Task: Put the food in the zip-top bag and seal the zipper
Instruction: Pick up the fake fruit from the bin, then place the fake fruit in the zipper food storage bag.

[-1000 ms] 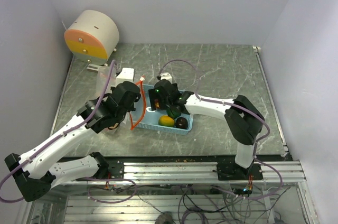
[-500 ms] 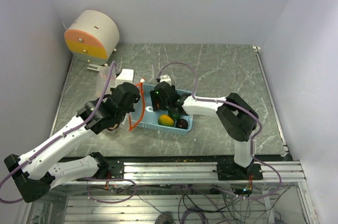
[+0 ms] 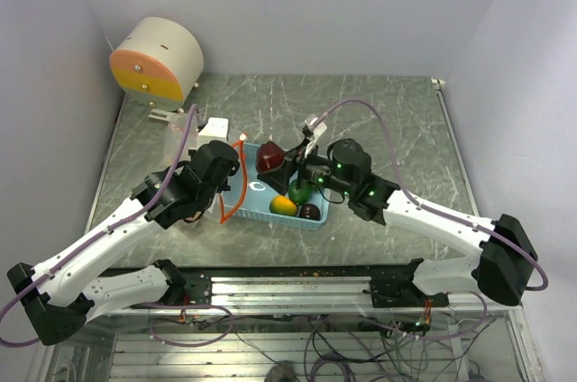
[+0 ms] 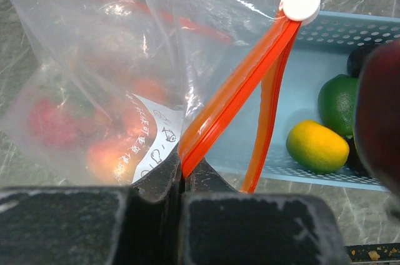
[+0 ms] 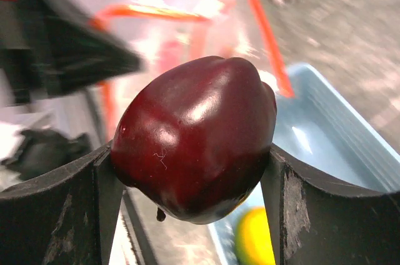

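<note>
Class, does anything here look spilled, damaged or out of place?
Nothing stands out. The right gripper holds the red apple above the blue basket; the left gripper pinches the zip-top bag by its orange zipper strip.

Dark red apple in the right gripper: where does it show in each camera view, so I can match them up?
Top external: the dark red apple is near the centre, over the basket's far left part.
Left wrist: it is a blurred dark red mass at the right edge.
Right wrist: it fills the middle of the frame.
Shared landmark: the light blue basket.

Left fingers pinched, right fingers gripping
</note>
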Controlling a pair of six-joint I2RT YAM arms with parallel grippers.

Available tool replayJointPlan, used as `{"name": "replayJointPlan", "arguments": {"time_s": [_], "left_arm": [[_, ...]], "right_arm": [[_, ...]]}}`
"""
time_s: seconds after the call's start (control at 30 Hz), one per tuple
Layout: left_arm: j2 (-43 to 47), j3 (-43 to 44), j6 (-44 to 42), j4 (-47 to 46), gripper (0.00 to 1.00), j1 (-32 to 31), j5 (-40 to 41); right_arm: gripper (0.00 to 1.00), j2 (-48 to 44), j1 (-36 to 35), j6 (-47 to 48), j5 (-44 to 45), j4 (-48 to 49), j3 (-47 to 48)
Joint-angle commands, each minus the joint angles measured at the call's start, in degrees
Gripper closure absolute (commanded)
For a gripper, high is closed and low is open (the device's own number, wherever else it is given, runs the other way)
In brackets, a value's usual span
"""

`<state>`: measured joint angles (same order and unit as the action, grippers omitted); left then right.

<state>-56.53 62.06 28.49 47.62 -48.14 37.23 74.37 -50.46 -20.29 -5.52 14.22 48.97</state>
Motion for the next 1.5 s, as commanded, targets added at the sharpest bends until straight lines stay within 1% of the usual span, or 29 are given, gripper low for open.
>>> {"name": "replayJointPlan", "arguments": {"time_s": [0.0, 0.07, 0.13, 0.23, 0.3, 0.43, 0.57, 0.63, 0.73, 0.77, 0.83, 0.9, 0.93, 0.97, 1.0, 1.07, 1.13, 1.27, 1.33, 1.4, 1.47], "left_arm": [[0.2, 1.1, -0.5, -1.5, 0.93, 0.3, -1.4], [0.8, 1.8, -0.6, -1.7, 0.93, 0.3, -2.9], [1.6, 2.3, -0.8, -2.1, 0.93, 0.3, -4.7], [3.4, 2.5, -1.1, -3.2, 0.93, 0.3, -7.5], [4.6, 3.0, -1.0, -3.1, 0.93, 0.3, -8.7], [7.4, 4.0, -0.9, -2.7, 0.93, 0.3, -11.7], [10.3, 4.0, -0.4, -3.2, 0.93, 0.3, -15.9], [11.2, 3.3, -0.1, -4.4, 0.93, 0.3, -17.6], [11.7, 1.6, 0.8, -7.1, 0.93, 0.3, -20.0], [12.0, 1.0, 1.2, -8.3, 0.93, 0.3, -20.7], [12.6, -0.4, 2.0, -11.2, 0.93, 0.3, -21.5], [13.3, -1.3, 2.7, -13.8, 0.93, 0.3, -21.5], [13.6, -1.8, 3.0, -14.7, 0.93, 0.3, -21.0], [13.8, -2.1, 3.1, -15.2, 0.93, 0.3, -20.3], [14.1, -2.3, 3.3, -15.6, 0.93, 0.3, -19.4], [14.7, -2.7, 3.5, -16.0, 0.93, 0.3, -17.1], [15.0, -3.0, 3.5, -15.9, 0.93, 0.3, -14.7], [14.1, -2.8, 3.0, -13.8, 0.93, 0.3, -10.2], [13.7, -2.5, 2.8, -12.3, 0.93, 0.3, -8.4], [13.8, -2.4, 2.7, -11.0, 0.93, 0.3, -6.9], [14.5, -2.5, 2.6, -10.0, 0.93, 0.3, -5.6]], "right_arm": [[0.49, 1.6, -0.7, -1.4, -23.3, 15.3, -1.9], [0.5, 4.6, -1.5, -3.3, -26.2, 19.7, -1.2], [0.51, 7.8, -2.6, -4.3, -27.3, 22.4, 0.3], [0.51, 12.3, -3.3, -5.8, -27.5, 26.2, 3.0], [0.51, 14.9, -3.3, -6.1, -26.7, 26.8, 4.4], [0.51, 16.7, -3.4, -6.2, -20.7, 26.3, 5.3], [0.5, 15.9, -3.6, -4.6, -9.8, 20.8, 7.8], [0.46, 16.2, -4.6, -2.7, -4.1, 15.5, 12.5], [0.32, 17.8, -7.8, 1.2, 5.6, 7.0, 19.2], [0.3, 18.3, -8.7, 2.5, 8.0, 4.2, 21.4], [0.22, 19.6, -10.3, 4.7, 11.8, -1.4, 25.3], [0.08, 19.9, -12.1, 7.0, 16.1, -6.4, 27.7], [0.02, 19.6, -12.7, 7.9, 17.6, -9.4, 28.4], [0.0, 19.0, -13.2, 8.4, 19.2, -10.4, 28.3], [0.0, 18.0, -13.6, 8.7, 20.0, -12.4, 27.7], [0.0, 15.0, -14.1, 9.3, 20.4, -12.9, 25.2], [0.0, 11.3, -14.3, 9.5, 18.3, -12.1, 22.2], [0.0, 3.2, -14.2, 11.1, 10.4, -11.0, 18.1], [0.0, -1.6, -14.3, 10.4, 9.3, -9.4, 15.1], [0.02, -6.4, -14.2, 9.0, 10.6, -8.0, 11.7], [0.04, -9.5, -14.2, 6.7, 17.4, -8.7, 9.1]]}}
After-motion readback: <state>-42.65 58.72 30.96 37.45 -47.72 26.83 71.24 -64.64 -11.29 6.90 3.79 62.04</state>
